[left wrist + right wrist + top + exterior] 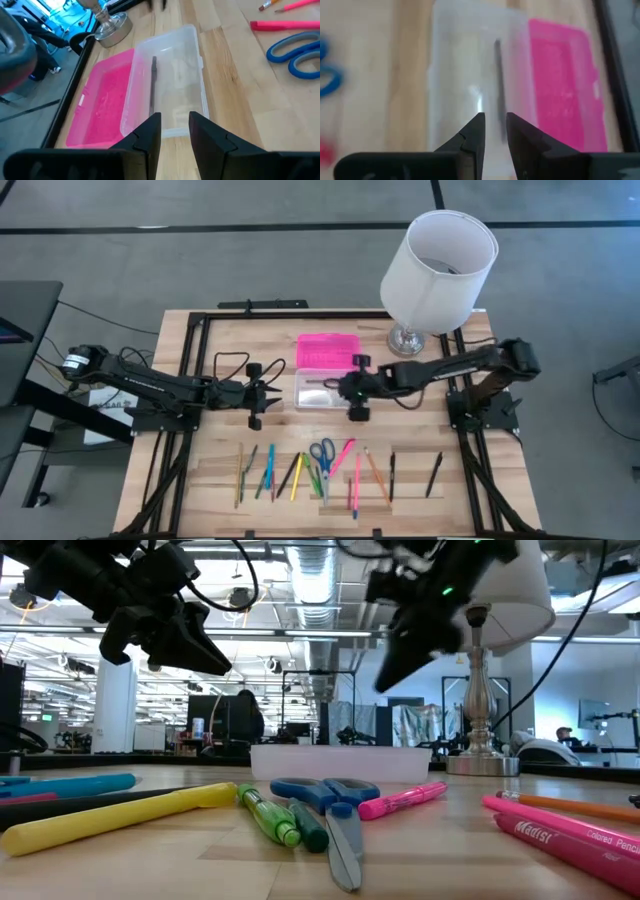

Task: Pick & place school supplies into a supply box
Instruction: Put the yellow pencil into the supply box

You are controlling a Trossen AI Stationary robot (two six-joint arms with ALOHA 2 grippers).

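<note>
— One dark pen point(152, 82) lies inside the clear supply box point(318, 392), whose pink lid point(328, 350) lies flat alongside. End effector status?

— Right end effector point(494, 131) hangs over the box, fingers slightly parted, gripping nothing. Left end effector point(175, 131) hangs at the box's end, fingers likewise parted, empty.

— Remaining supplies?

— Pencils, pens and blue-handled scissors point(322, 452) lie in a row on the table point(465, 480), near its front edge.

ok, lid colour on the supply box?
Bright pink lid, lying open beside the clear base; the left wrist view shows it best.

pens/pencils on table point(300, 472): about 13 | in box point(153, 85): 1 | scissors point(322, 452): 1 | lamp point(436, 270): 1
</note>
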